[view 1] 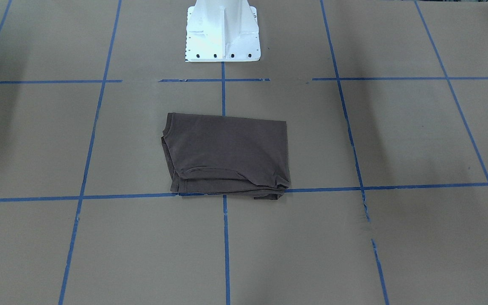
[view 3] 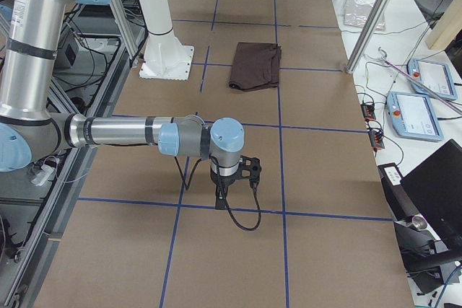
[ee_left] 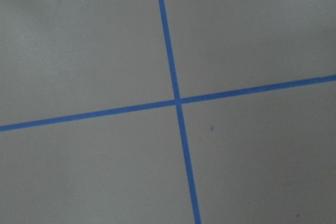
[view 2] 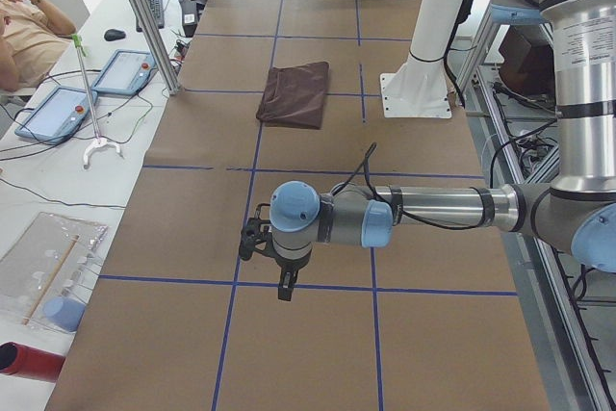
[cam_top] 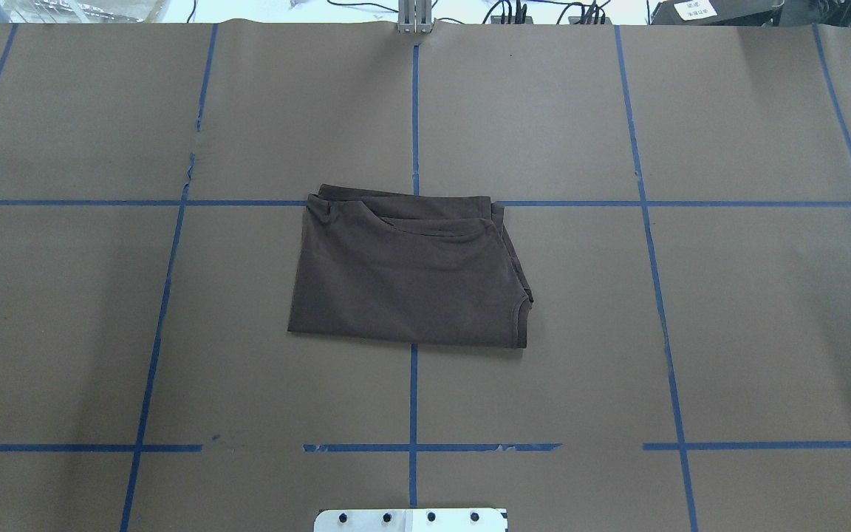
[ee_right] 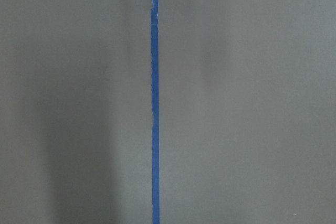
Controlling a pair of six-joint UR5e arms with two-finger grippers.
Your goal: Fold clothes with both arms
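Note:
The dark brown T-shirt (view 1: 227, 154) lies folded into a flat rectangle at the table's middle, in front of the white pedestal; it also shows in the overhead view (cam_top: 407, 277) and both side views (view 2: 294, 95) (view 3: 255, 66). No gripper touches it. My left gripper (view 2: 283, 292) points down over the brown paper, far from the shirt toward the table's left end. My right gripper (view 3: 219, 202) points down toward the right end. I cannot tell whether either is open or shut. Both wrist views show only paper and blue tape.
The white pedestal base (view 1: 223, 34) stands behind the shirt. Blue tape lines (cam_top: 414, 111) grid the brown paper. An operator (view 2: 29, 21), tablets (view 2: 58, 111) and a red cylinder (view 2: 29, 361) sit on the far-side bench. Pendants (view 3: 415, 115) lie there too.

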